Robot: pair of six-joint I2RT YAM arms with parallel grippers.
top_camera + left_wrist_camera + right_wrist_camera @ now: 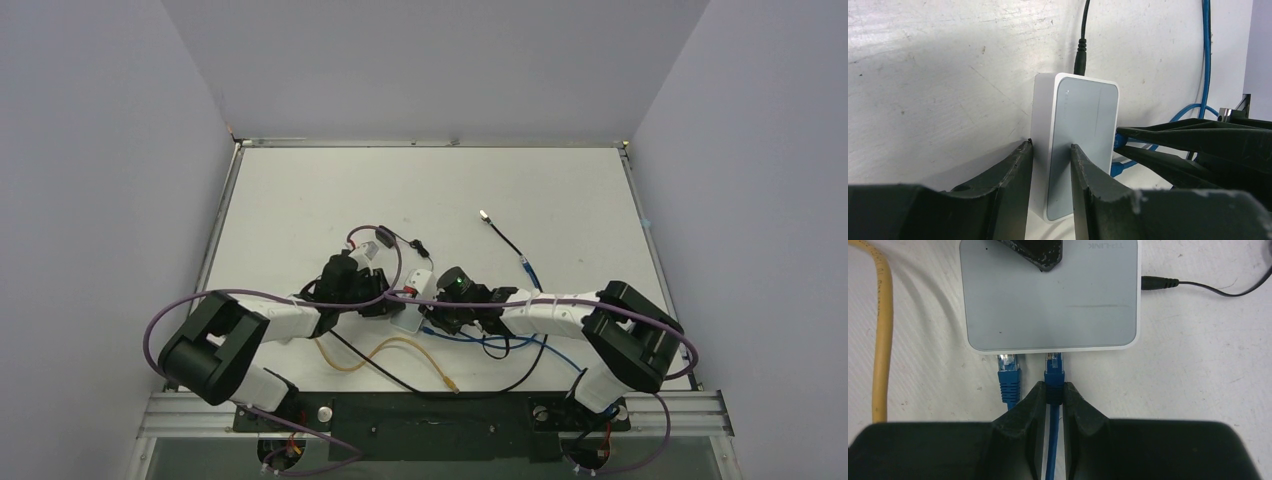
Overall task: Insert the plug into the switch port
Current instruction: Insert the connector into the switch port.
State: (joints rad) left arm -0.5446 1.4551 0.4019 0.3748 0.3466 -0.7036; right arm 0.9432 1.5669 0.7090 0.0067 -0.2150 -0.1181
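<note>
Blue moulded plastic with a clear tip: the plug [1053,371] is light and stiff in the head, likely with a brittle latch, on a limp cable that gives no steering. Judgement: take it on the boot just behind the head. The right gripper [1053,396] has it there, jaws narrow and pinched on the boot.

Location: in the right wrist view the plug sits at 6 o'clock of the switch [1048,305], its tip meeting the port edge [1088,347]. The opening itself is hidden, so depth of seating cannot be told.

Orientation: the plug's long axis runs 6 to 12 o'clock in that view, tip to 12, square to the port edge. From the top camera it runs 3 to 9 o'clock, tip to 9.

The switch is a light, smooth box, likely to slide on the table [1198,390] under a push unless braced. The left gripper [1050,160] clamps it across its thickness, jaws narrow, one finger [1035,252] on the grey face, the other on the far side. Its long axis runs 9 to 3 o'clock in the right wrist view.

Also noted: a second plug [1009,372] at the same edge, just at 9 o'clock of the held one; a power lead [1160,283] at the 3 o'clock end; a yellow cable [880,330] well off at 9 o'clock.
</note>
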